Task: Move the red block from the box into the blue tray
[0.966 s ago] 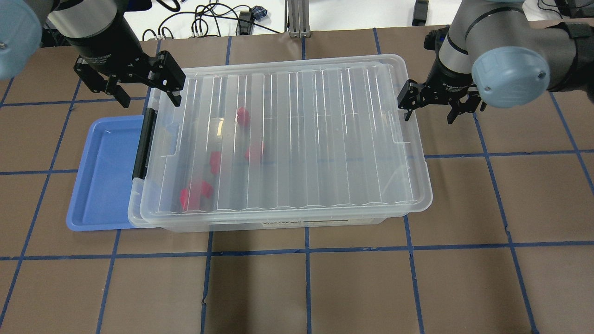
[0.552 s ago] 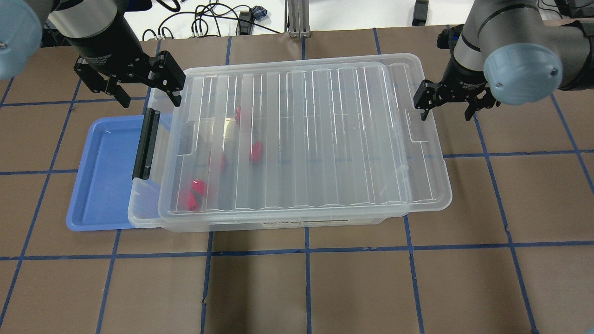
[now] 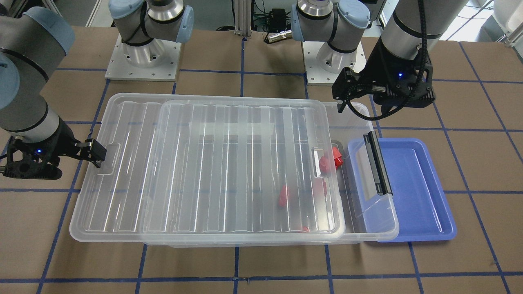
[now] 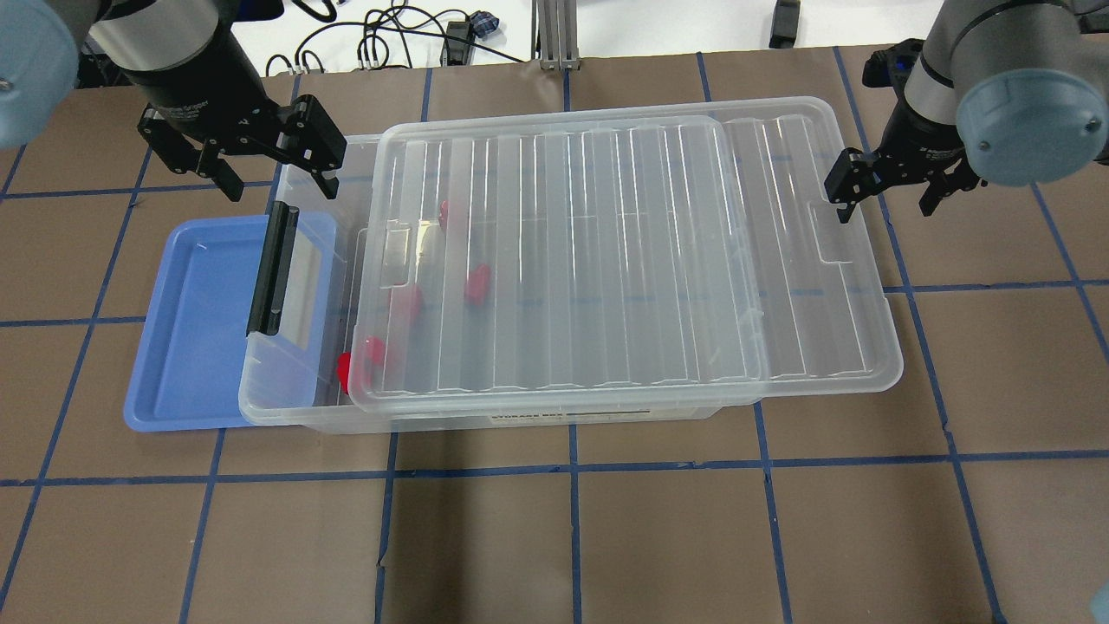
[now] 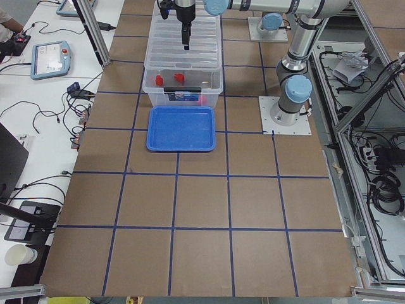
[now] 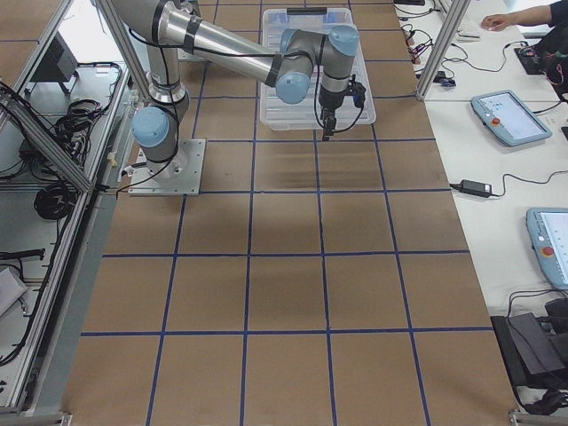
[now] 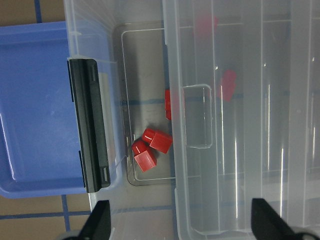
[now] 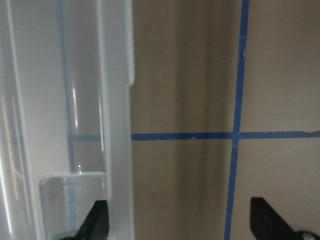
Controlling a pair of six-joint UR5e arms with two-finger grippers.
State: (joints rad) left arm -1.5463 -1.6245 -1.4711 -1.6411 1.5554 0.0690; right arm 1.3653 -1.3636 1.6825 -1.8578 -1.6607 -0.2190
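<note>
"Starting at the near side: where are the blocks (image 7: 160, 141)?"
"In the box (image 4: 433, 422), toward its handle (image 4: 270, 269) end. Two lie side by side on the floor in the uncovered strip. The others show red through the lid (image 4: 606, 260)."
"And the lid?"
"It rests on the box, offset toward the robot's right and overhanging that end."
"The tray (image 4: 191, 303)?"
"On the table (image 4: 606, 537), just beside the handle end, its edge under the handle."
"Farther back, the grippers?"
"The left gripper (image 4: 277, 178) hangs over the middle of the box's handle end, jaws wide, holding nothing. The right gripper (image 4: 885, 208) is at the lid's far right end, jaws also wide. One finger (image 8: 100, 220) is at the lid's rim; I cannot tell whether it touches."
</note>
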